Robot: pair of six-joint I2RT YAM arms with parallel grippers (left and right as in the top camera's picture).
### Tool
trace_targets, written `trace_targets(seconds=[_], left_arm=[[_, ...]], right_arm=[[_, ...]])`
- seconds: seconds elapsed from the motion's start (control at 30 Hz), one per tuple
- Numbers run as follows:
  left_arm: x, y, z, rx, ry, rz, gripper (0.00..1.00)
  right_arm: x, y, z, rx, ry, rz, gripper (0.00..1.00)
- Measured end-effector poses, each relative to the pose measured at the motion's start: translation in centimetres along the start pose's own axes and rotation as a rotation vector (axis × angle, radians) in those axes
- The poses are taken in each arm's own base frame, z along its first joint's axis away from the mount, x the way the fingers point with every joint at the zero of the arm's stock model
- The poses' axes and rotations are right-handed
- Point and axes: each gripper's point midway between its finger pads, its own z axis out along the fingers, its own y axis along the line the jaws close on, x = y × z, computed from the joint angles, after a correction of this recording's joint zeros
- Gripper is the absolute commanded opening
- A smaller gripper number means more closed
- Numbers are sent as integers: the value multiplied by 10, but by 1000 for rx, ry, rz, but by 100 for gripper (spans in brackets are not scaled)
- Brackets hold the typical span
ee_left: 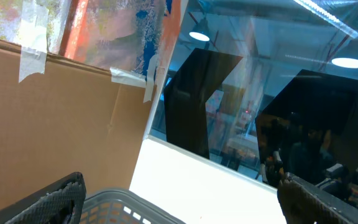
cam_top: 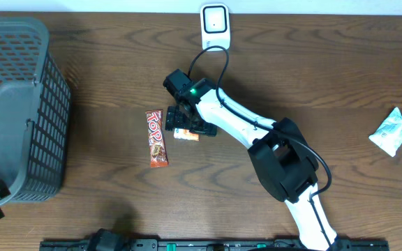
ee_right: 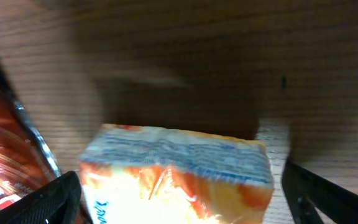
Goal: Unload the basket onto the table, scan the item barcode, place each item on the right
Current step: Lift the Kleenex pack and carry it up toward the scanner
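right gripper (ee_right: 182,198) spread wide over the orange packet (ee_right: 178,167), not clamped on it, packet laid flat on the wooden table (cam_top: 313,84) just beside a red candy bar (cam_top: 157,139), white scanner (cam_top: 215,26) well apart, left gripper (ee_left: 182,200) spread open too, by the grey basket (cam_top: 19,104)

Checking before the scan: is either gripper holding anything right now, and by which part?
Nothing is held. The right gripper stands open over the orange packet, not closed on it; the left gripper is open and empty.
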Motion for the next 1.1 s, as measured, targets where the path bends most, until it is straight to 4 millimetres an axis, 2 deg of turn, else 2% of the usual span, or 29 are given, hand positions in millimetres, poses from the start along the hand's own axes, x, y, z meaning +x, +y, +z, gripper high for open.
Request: trace_targets(seconds=[0.23, 0.43, 0.7, 1.0, 1.1], left_arm=[[0, 0, 0, 0, 0, 0, 98], [0, 0, 0, 0, 0, 0, 98], [0, 0, 0, 0, 0, 0, 98], [0, 0, 0, 0, 0, 0, 98], [0, 0, 0, 0, 0, 0, 98]], right_arm=[[1, -2, 1, 9, 4, -5, 58], [2, -7, 1, 22, 19, -5, 56], [12, -34, -12, 100, 134, -3, 54], [12, -53, -53, 15, 320, -82, 54], [16, -71, -64, 3, 398, -95, 53]])
